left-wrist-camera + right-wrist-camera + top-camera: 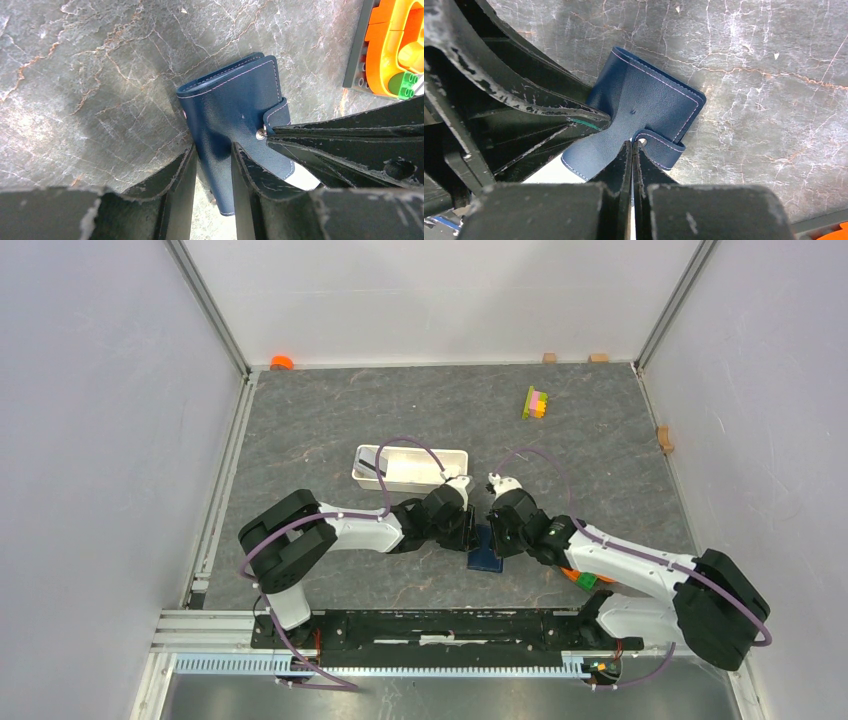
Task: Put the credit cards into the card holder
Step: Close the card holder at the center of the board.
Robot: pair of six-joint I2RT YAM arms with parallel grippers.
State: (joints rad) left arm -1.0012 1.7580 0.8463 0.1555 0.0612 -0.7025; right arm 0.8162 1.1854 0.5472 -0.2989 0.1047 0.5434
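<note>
The card holder [487, 555] is a navy-blue wallet, folded shut, between the two arms near the table's front. In the left wrist view the card holder [235, 100] sits tilted, with its spine edge between my left gripper's [212, 165] fingers, which press on it. My right gripper [632, 145] is shut on the snap strap of the card holder [649, 105]. From above, the left gripper [468, 530] and right gripper [497, 530] meet over it. A grey card with a black stripe shows in the white tray.
A long white tray [410, 468] stands just behind the left gripper. A yellow-pink-green block stack [536, 402] is at the back right. An orange and green toy on a grey plate [395, 45] lies close to the wallet's right, under the right arm.
</note>
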